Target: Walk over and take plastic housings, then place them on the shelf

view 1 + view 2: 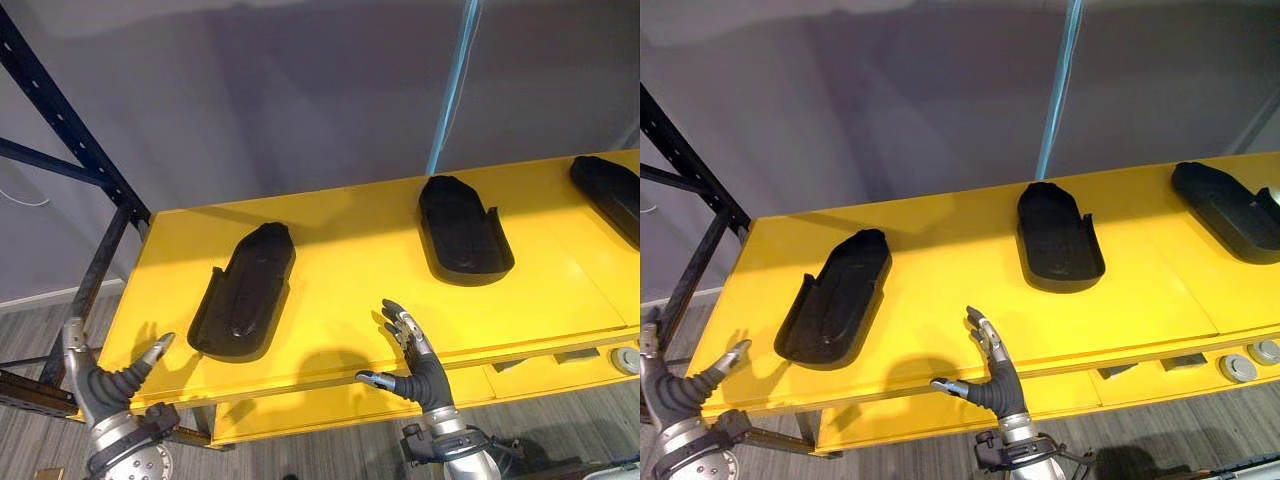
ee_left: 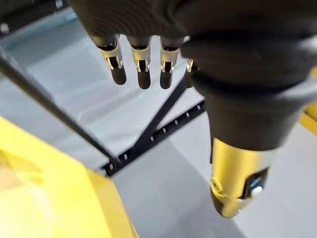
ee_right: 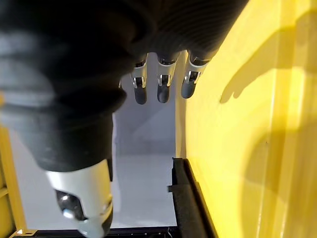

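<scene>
The right hand [image 1: 420, 372] hovers empty, fingers spread, over the front edge of the flat yellow shelf [image 1: 350, 250]. The left hand [image 1: 100, 385], likewise spread and empty, is at the shelf's corner. Between and just beyond them lies a long black plastic housing [image 1: 243, 290], seemingly flanked for a two-handed hold. Two similar black housings [image 1: 463, 230] lie beyond the right hand, well apart.

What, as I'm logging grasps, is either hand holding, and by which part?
Nothing is held: the left hand and the right hand are both open at the front edge of the yellow shelf, apart from the black plastic housings.
</scene>
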`<state>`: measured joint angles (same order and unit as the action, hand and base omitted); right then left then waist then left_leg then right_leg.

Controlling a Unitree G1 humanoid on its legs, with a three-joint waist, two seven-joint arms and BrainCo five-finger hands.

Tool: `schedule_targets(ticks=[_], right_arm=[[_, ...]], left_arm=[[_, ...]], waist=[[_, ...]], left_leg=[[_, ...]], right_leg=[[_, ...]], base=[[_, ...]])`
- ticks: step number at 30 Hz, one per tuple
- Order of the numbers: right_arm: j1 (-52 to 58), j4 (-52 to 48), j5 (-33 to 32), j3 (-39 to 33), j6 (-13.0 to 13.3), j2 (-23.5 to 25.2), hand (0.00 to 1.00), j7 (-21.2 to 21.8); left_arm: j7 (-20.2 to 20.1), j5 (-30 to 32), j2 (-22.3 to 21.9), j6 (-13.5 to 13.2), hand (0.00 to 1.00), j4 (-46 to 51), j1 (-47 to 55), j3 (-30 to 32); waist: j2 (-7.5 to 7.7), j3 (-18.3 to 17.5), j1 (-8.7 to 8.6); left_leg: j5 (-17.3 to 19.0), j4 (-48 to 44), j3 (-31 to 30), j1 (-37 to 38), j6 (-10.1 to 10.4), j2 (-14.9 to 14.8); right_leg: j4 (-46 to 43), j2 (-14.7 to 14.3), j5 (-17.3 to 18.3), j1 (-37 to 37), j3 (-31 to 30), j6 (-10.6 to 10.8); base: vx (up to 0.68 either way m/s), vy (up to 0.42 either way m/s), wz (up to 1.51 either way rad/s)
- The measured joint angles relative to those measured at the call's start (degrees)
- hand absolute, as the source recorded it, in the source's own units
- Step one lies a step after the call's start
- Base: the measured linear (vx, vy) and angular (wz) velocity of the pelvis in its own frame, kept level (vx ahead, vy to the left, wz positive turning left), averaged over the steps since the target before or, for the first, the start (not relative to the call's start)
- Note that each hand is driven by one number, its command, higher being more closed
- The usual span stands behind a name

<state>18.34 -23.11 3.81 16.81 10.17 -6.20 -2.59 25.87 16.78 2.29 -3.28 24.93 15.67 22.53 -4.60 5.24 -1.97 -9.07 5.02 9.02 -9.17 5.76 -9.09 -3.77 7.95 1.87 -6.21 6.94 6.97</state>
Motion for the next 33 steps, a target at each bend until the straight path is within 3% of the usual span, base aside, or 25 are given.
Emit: schedule_targets(ticks=[10, 14, 17, 23, 33], right_arm=[[-0.2, 0.0, 0.0, -2.3, 0.0, 0.5, 0.0, -0.9], [-0.4, 0.0, -0.2, -2.5, 0.0, 0.4, 0.0, -0.8], [-0.4, 0.0, -0.3, -2.7, 0.0, 0.3, 0.0, -0.7], [-0.3, 0.0, -1.9, -2.6, 0.2, -0.6, 0.0, -0.3], [-0.4, 0.2, -2.4, -2.6, 1.5, -1.2, 0.0, 0.5]], left_arm=[[0.0, -9.1, 5.6, 0.6, 0.0, -11.6, -7.2, 1.5], [-6.8, -22.2, 7.9, -1.5, 0.0, -15.3, -7.2, -0.1], [-11.5, -32.2, 10.3, -4.6, 0.0, -17.2, -6.9, -1.7], [-20.8, -48.4, 14.7, -8.1, 0.0, -18.9, -5.8, -6.1], [-27.7, -57.7, 17.9, -9.9, 0.0, -18.9, -4.1, -10.5]], waist=[[2.69, 3.5, -0.17], [2.63, 4.2, -0.27], [2.59, 4.3, -0.43], [2.59, 4.4, -0.43], [2.59, 4.4, -0.49]], left_leg=[[-0.5, 0.0, 0.6, -3.4, -0.1, 0.0], [-0.5, 0.0, 0.9, -3.3, -0.1, 0.0], [-0.4, 0.0, 1.1, -3.0, -0.1, 0.0], [-0.4, 0.2, 1.8, -2.5, 0.0, -0.1], [-0.4, 0.0, 1.8, -2.2, 0.0, -0.1]], right_leg=[[-1.5, 0.0, 0.0, -4.8, -1.3, 0.0], [-1.4, 0.0, 0.1, -4.8, -1.6, -0.1], [-1.4, 0.0, 0.1, -4.6, -1.7, -0.1], [-1.6, 0.1, 0.2, -4.5, -2.1, -0.4], [-1.4, 0.0, -0.1, -4.2, -2.1, -0.2]], base=[[-0.02, 0.001, -0.05], [0.02, -0.003, -0.03], [0.0, 0.0, 0.0], [-0.04, 0.006, -0.03], [0.0, 0.0, 0.0]])
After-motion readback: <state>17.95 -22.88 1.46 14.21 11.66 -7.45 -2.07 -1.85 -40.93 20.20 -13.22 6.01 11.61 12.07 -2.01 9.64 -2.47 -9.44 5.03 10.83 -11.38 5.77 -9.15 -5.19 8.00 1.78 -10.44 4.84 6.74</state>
